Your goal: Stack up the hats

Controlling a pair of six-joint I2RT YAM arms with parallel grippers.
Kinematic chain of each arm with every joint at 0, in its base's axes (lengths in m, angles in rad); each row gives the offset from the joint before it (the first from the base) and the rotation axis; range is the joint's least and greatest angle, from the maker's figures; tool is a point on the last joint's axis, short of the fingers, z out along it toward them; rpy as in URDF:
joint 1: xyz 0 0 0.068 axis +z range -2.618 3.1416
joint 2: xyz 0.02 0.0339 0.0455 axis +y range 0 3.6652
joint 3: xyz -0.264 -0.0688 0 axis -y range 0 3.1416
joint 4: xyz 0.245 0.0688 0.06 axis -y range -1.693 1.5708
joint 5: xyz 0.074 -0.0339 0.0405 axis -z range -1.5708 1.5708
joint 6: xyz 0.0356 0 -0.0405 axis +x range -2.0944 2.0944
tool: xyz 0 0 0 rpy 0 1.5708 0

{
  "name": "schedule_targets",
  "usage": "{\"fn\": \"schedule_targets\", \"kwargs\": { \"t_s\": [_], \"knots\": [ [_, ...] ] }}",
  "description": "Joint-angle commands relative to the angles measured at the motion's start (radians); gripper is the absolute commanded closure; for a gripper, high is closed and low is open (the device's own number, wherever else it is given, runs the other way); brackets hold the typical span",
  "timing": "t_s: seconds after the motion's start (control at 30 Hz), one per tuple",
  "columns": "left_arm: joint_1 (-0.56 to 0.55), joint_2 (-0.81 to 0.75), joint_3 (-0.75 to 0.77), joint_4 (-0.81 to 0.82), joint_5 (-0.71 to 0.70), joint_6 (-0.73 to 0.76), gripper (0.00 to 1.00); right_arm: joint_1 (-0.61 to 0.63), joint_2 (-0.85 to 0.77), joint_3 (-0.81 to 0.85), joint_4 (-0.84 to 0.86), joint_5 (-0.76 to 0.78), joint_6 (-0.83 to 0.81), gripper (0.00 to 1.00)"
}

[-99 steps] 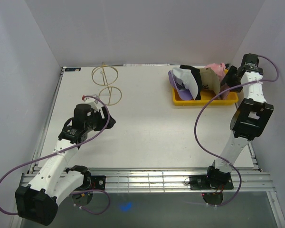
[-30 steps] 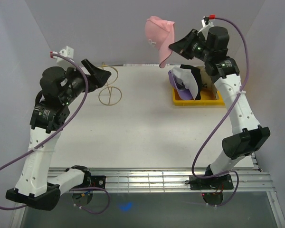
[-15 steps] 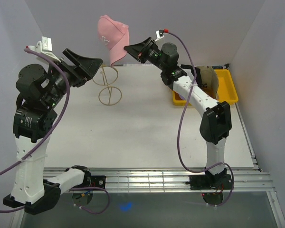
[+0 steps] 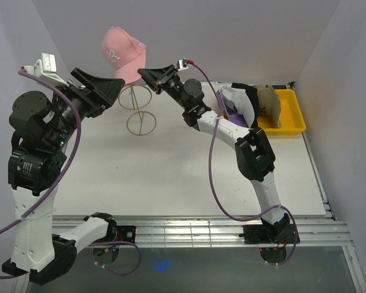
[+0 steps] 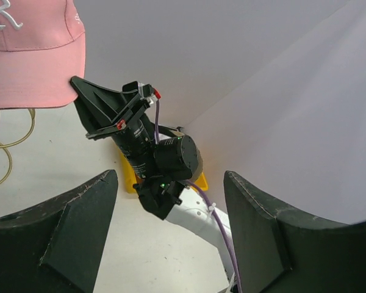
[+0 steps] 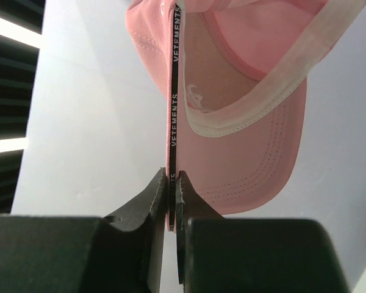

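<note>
The pink cap (image 4: 123, 54) hangs in the air above the stand (image 4: 138, 104), its edge pinched by the right claw (image 4: 147, 74); the left claw (image 4: 119, 90) is spread wide just beside it, holding nothing; the other caps (image 4: 244, 104) sit in the tray (image 4: 293, 119), far right.

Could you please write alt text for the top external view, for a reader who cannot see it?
The right gripper holds a pink fabric baseball cap by its edge, in the air near a gold wire stand. The left gripper hovers beside the cap, open and empty. A yellow tray at the far right holds more caps.
</note>
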Motion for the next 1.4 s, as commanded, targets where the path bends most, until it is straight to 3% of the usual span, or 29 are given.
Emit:
{"fn": "schedule_targets", "kwargs": {
  "t_s": [0.0, 0.17, 0.33, 1.37],
  "knots": [
    [-0.007, -0.005, -0.017, -0.018, -0.012, 0.012, 0.2, 0.006, -0.018, -0.059, 0.243, 0.076, 0.076, 0.92],
    [-0.013, -0.008, -0.035, -0.016, -0.013, 0.015, 0.2, 0.007, -0.052, -0.22, 0.361, 0.107, 0.11, 0.92],
    [-0.019, -0.007, -0.04, -0.019, -0.016, 0.021, 0.2, 0.007, -0.019, -0.263, 0.438, 0.115, 0.157, 0.92],
    [-0.035, -0.019, -0.109, -0.024, -0.055, 0.05, 0.2, 0.021, 0.137, -0.396, 0.631, 0.113, 0.351, 0.92]
  ]
}}
